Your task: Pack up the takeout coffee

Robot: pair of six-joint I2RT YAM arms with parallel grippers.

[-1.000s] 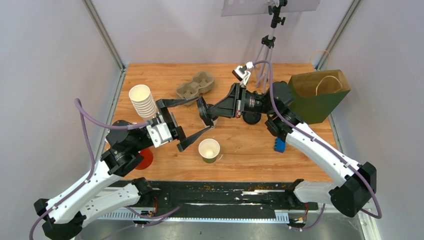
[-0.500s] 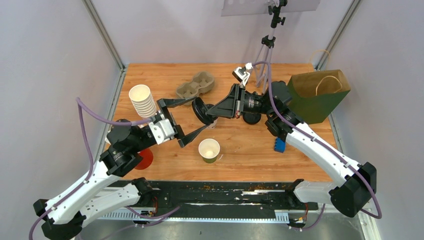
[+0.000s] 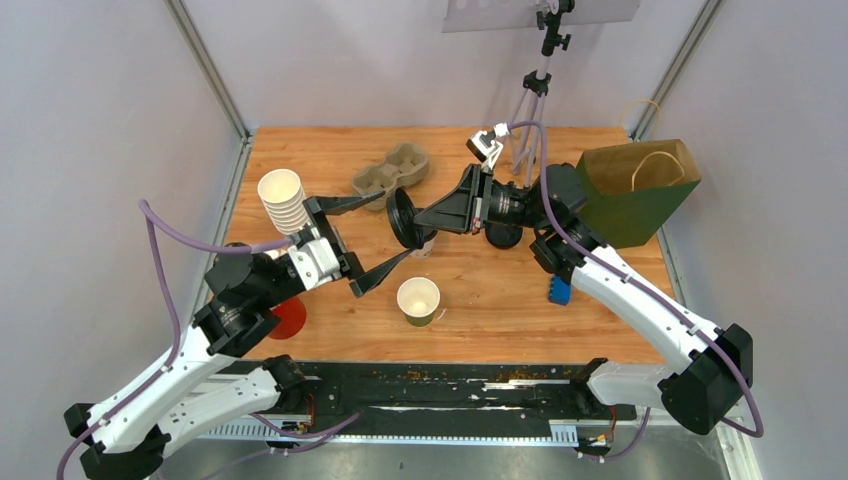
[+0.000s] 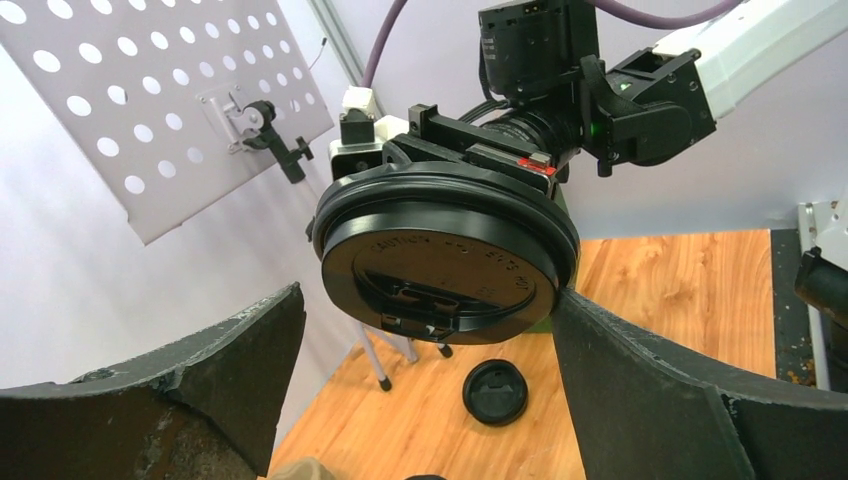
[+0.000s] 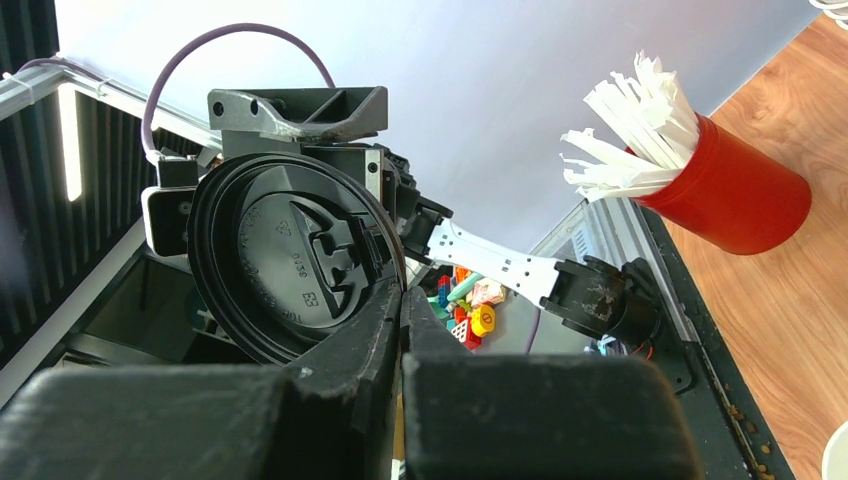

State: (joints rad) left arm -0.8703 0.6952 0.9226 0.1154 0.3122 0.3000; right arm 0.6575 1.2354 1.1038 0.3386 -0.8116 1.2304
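So, top view first: the right gripper [image 3: 418, 218] is pinching a black lid [image 3: 404, 218] by its rim, with its jaws pressed together on it. It's holding the lid up on edge right inside the gap of the left gripper [image 3: 400, 226], whose jaws are standing spread wide. The olive-green cup [image 3: 418, 300] is sitting lidless on the table [image 3: 600, 310], cream inside showing, just on the near side of the left gripper's nearer finger. A cardboard carrier [image 3: 392, 168] is lying just past the farther finger. A second black lid [image 3: 503, 236] is lying flat behind the right jaws, half under that arm. The green bag [image 3: 640, 195] is sitting well behind them at the table's right edge.

Left wrist view: the held lid is facing the lens at a tilt, showing its raised lettering and sip tab. There's open room on its left side. On the right side, its rim is sitting just beside the fingertip, and I can't tell if they're touching.

Right wrist view: both fingers are closing on the lid's lower rim. A red cup [image 5: 730, 200] of white sticks [image 5: 625, 115] is standing well off to the right.
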